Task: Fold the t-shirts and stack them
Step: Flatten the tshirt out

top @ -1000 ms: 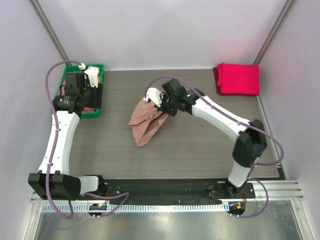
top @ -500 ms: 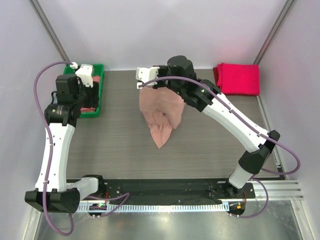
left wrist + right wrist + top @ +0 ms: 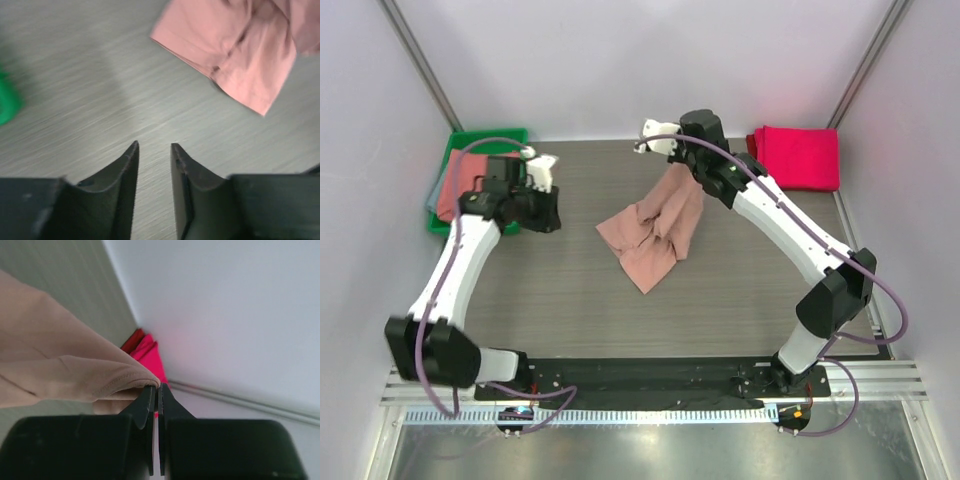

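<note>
R end effector (image 3: 156, 390) was clamped on an edge of the pink tee (image 3: 655, 235), lifted at 12 o'clock, the rest slumped mid-surface (image 3: 550, 290). L end effector (image 3: 154, 146) hung at 9 o'clock, jaws slightly apart, empty. Best approach, imo: L grabs the near corner, both pull taut, lay flat w/o wrinkles.

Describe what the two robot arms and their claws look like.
The left arm and right arm have white shells on the long links and black joint housings. A purple cable loops along each one. The left claw and right claw end in two black, tapered fingers. No markings show.
</note>
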### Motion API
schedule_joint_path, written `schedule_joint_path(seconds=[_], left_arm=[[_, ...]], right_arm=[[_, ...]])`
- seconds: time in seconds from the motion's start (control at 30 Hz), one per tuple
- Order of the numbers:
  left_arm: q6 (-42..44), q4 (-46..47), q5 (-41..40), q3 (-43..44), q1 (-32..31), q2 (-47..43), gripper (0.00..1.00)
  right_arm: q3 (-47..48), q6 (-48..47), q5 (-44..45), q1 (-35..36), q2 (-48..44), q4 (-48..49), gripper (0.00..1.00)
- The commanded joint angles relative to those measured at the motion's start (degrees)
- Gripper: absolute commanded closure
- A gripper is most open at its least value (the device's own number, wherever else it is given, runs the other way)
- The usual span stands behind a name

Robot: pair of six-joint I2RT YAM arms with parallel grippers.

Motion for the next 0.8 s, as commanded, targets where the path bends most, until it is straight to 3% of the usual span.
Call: schedule_joint_path(seconds=[0.0, 0.27, 0.43, 0.77], left_arm=[[-0.2, 1.6, 6.7, -0.4, -5.5, 7.4, 0.69], [0.5, 4.2, 1.4, 6.1, -16.2, 22.4, 0.68], [2.2, 0.8, -2.0, 14.3, -22.0, 32.8, 0.68], [2.9, -2.0, -7.1, 21.6, -25.3, 43.1, 0.71]], right_arm=[[-5.4, 3.3, 3.6, -0.6, -2.0, 0.7, 0.99], [-9.3, 5.8, 3.1, -1.1, -2.1, -0.1, 0.99], [-9.2, 7.0, 2.3, -2.4, -1.5, -0.2, 0.98], [-8.8, 8.1, 1.3, -4.1, -1.3, -0.4, 0.99]])
